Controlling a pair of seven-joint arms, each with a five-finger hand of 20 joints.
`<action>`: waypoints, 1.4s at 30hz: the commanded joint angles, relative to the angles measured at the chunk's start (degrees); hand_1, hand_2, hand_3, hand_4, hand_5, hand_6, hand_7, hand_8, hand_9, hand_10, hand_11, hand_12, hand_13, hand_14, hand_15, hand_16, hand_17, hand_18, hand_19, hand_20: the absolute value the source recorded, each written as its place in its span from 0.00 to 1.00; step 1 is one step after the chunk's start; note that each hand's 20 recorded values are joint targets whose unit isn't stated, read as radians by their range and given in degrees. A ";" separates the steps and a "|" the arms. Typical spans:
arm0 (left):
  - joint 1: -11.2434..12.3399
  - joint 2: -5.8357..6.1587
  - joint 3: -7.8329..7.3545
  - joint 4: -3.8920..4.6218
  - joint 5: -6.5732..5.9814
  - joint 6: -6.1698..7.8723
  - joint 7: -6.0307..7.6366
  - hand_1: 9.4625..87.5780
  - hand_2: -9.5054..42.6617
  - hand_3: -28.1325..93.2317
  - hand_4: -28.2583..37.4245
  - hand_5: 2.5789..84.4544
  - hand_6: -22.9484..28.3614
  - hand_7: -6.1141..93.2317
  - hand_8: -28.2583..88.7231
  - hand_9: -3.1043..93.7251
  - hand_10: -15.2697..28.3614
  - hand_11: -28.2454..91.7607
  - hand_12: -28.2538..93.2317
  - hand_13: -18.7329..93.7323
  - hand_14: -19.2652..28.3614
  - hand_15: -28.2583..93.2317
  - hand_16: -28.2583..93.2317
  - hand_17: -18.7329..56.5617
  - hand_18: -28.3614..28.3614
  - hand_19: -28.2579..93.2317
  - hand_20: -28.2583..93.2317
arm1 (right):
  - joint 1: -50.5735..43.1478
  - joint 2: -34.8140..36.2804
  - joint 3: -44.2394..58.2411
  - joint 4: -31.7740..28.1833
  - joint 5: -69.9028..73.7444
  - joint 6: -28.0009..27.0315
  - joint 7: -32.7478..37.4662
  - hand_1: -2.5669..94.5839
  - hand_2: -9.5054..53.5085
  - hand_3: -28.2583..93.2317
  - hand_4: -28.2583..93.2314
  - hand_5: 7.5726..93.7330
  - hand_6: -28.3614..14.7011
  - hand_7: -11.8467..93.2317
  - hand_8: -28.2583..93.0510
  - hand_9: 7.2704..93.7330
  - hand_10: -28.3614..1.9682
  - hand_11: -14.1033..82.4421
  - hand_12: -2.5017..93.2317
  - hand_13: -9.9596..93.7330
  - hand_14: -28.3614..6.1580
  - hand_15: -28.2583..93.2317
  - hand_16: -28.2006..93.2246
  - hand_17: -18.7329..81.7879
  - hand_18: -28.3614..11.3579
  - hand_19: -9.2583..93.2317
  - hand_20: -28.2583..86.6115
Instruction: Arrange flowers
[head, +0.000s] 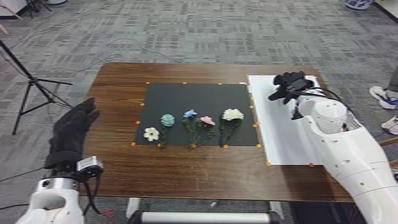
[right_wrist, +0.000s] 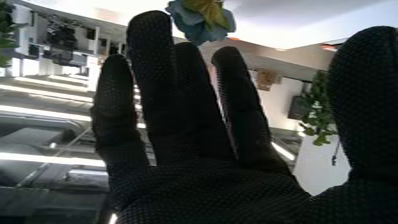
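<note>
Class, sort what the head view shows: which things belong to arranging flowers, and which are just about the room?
For the job:
small white flower
teal flower
blue flower
pink flower
large white flower
black mat, probably

Just about:
tripod
blue-and-white pot

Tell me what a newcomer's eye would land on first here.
Probably the flowers in white, blue, teal and pink, laid along the near part of the black mat on the brown table. Next, the black-gloved right hand at the far end of the white sheet, and the dark left hand at the table's left side.
</note>
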 joint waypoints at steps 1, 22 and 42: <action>5.73 -1.35 -2.01 -0.58 -0.74 -3.31 1.00 0.18 0.25 0.81 0.05 0.45 0.46 0.21 0.17 0.38 0.60 0.34 0.31 0.45 0.71 0.32 0.24 0.31 0.66 0.27 0.34 | 0.96 -2.74 2.07 4.18 -2.29 3.08 1.65 0.29 0.00 0.84 0.05 0.47 0.61 0.30 0.14 0.54 0.46 0.25 0.19 0.65 0.40 0.63 0.46 0.43 0.13 0.73 0.67; -1.36 0.57 2.12 -0.20 0.72 -0.22 -3.70 0.18 0.25 0.81 0.06 0.46 0.47 0.21 0.18 0.39 0.61 0.35 0.32 0.45 0.72 0.33 0.24 0.31 0.66 0.27 0.34 | 1.39 2.00 -5.82 2.40 4.51 14.63 6.47 0.63 0.00 0.75 0.03 0.79 0.73 0.37 0.25 0.94 0.68 0.24 0.37 0.80 0.54 0.71 0.51 0.54 0.15 0.83 0.72; -0.70 1.29 0.76 -0.74 0.90 0.08 -3.57 0.18 0.25 0.81 0.06 0.47 0.47 0.21 0.18 0.40 0.61 0.35 0.32 0.45 0.72 0.33 0.24 0.31 0.66 0.27 0.34 | -22.15 9.84 0.44 -35.18 21.96 11.88 17.47 0.63 0.00 0.76 0.03 0.82 0.72 0.35 0.25 0.96 0.66 0.23 0.37 0.80 0.53 0.71 0.52 0.54 0.13 0.83 0.73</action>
